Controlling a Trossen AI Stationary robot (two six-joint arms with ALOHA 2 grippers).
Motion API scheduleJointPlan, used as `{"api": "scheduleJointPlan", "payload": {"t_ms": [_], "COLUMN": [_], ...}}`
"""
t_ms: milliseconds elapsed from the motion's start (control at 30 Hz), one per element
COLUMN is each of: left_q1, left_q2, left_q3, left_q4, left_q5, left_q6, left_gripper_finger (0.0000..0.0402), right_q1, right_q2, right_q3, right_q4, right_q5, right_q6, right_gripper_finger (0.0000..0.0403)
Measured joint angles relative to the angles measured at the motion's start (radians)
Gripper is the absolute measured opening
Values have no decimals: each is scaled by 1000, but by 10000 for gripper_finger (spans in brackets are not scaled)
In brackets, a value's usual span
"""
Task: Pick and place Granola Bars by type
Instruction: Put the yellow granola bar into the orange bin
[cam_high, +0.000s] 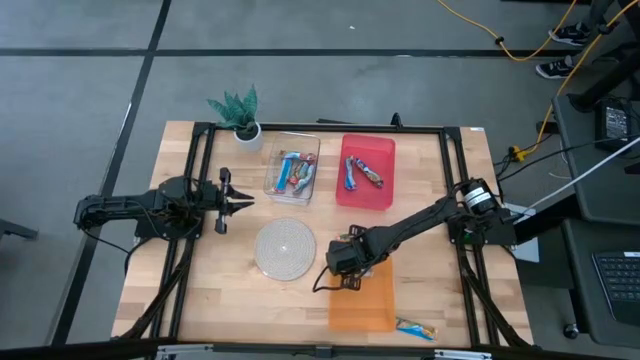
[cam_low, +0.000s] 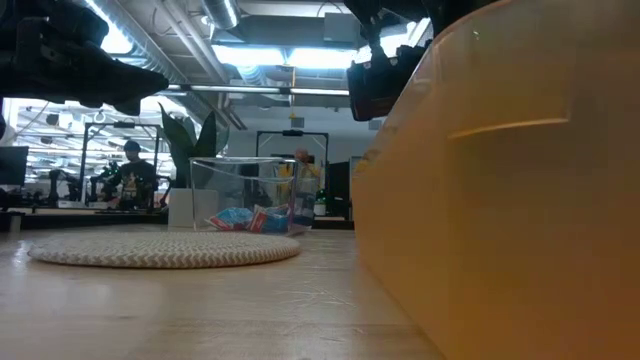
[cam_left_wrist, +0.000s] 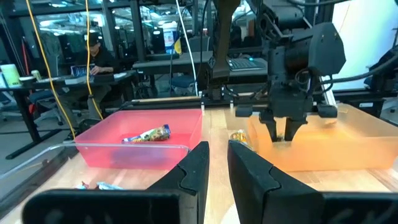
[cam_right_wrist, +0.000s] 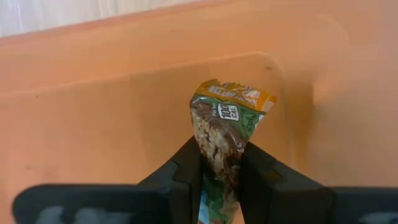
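- Over the orange bin (cam_high: 362, 300) at the counter's (cam_high: 200, 290) near edge, the right pincer (cam_right_wrist: 219, 163) hangs clenched on a granola bar with an orange-and-green wrapper (cam_right_wrist: 225, 132), gripped low down with its upper end standing free above the bin floor.
- The left pincer (cam_left_wrist: 216, 163) waits near the counter's left edge, holding nothing, its two fingers close together with a narrow gap.
- Sorted bars already lie in the far bins: blue and red ones in the clear bin (cam_high: 292, 167), two more in the red bin (cam_high: 366, 172).
- One bar (cam_high: 415, 327) lies on the bare counter just beside the orange bin, near the near right corner; it is not yet placed.
- Risk, as I judge it: the shiny wrapper is pinched by a narrow strip, so it may cling to a finger on release and be dragged back out.
- Should the pincer release while near the bin's wall, the bar could tip over the rim onto the counter.
- A descent too deep would press the fingers on the bin floor and shove the light bin.
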Motion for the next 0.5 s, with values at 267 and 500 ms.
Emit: {"api": "scheduleJointPlan", "payload": {"t_ms": [267,500], "left_q1": [0,0], "left_q2": [0,0], "left_q3": [0,0], "left_q4": [1,1], "left_q5": [0,-1], "left_q6": [0,0], "left_gripper_finger": [55,55], "right_q1": [-5,-5], "right_q2": [0,0], "right_q3": [0,0], "right_q4": [3,3], "right_q5": [0,-14], "right_q6": [51,54], "right_gripper_finger": [81,81]}}
